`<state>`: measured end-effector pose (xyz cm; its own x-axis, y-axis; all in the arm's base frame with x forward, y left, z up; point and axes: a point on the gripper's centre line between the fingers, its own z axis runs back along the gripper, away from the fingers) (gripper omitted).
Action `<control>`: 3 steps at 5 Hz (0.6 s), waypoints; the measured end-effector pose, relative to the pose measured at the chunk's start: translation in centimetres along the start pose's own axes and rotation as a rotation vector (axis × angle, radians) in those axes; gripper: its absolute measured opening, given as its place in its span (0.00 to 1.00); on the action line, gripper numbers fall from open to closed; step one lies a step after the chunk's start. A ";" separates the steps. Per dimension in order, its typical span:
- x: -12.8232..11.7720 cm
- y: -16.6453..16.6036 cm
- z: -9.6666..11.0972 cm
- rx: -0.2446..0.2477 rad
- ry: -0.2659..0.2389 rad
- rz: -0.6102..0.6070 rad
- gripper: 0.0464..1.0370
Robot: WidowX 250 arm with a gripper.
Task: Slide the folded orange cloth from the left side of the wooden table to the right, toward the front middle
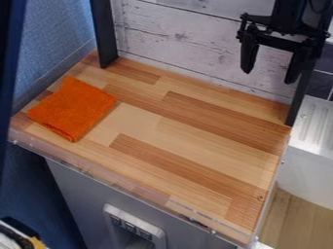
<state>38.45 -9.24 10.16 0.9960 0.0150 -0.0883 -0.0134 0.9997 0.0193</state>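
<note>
Orange soft cloth (73, 108), folded into a rough square, lies flat by the left edge of the light-and-dark striped wooden bench (195, 146), nearer its front left corner than its back left one. It looks light and floppy, so it should bend easily and not break. It doesn't look slippery. A good place to pinch it would be the middle, taking all the layers; one corner might make it unfold. The black two-finger hand (269, 77) is open, with nothing in it, up above the bench's back right corner.
</note>
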 end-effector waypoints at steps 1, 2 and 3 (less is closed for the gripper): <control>-0.5 1.5 -1.9 0.004 0.027 0.049 0.96; -2.1 6.1 -1.6 -0.013 0.002 0.179 0.96; -4.6 9.9 -1.2 -0.047 -0.044 0.280 0.96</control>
<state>33.63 0.61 9.52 0.9558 0.2908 -0.0423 -0.2914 0.9565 -0.0095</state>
